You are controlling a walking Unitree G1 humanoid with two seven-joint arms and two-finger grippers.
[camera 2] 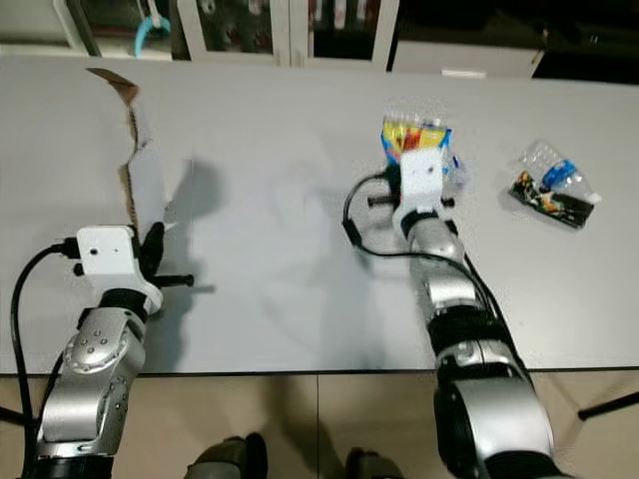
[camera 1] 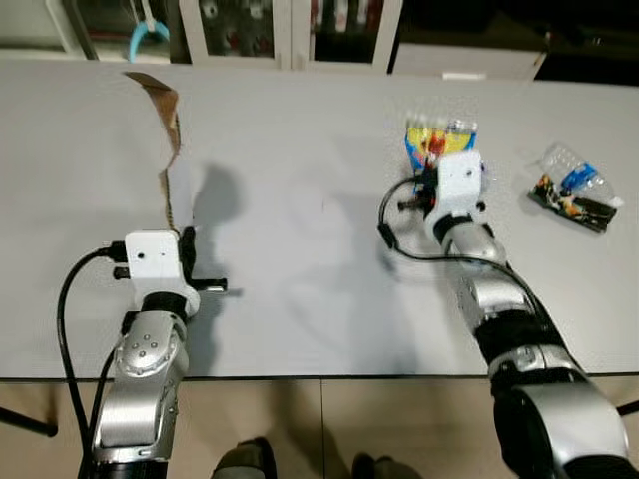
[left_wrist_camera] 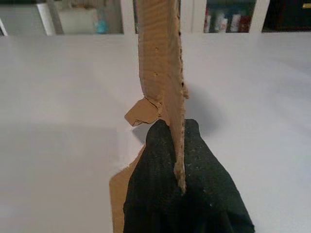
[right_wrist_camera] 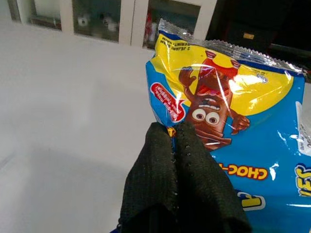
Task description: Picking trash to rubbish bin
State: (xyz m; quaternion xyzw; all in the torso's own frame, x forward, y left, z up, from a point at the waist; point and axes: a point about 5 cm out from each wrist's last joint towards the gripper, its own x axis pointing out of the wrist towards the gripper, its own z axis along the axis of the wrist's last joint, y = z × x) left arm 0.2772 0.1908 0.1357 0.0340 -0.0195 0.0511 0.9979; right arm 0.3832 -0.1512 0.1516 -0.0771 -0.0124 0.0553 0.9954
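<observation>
My left gripper (camera 1: 182, 239) is shut on a torn strip of brown cardboard (camera 1: 168, 150) that stands upright above the white table (camera 1: 300, 200) at the left; in the left wrist view the cardboard (left_wrist_camera: 163, 73) is pinched edge-on between the black fingers (left_wrist_camera: 194, 194). My right gripper (camera 1: 439, 160) is shut on the edge of a blue and yellow snack packet (camera 1: 439, 135), held up at the table's right centre. The packet (right_wrist_camera: 233, 116) shows a cartoon figure, with the fingers (right_wrist_camera: 167, 184) clamped on its left edge.
A crushed clear plastic bottle with a blue label and a dark wrapper (camera 1: 574, 188) lies on the table at the far right. Cabinets with glass doors (camera 1: 290, 25) stand behind the table. The table's front edge (camera 1: 319, 377) runs beneath my arms.
</observation>
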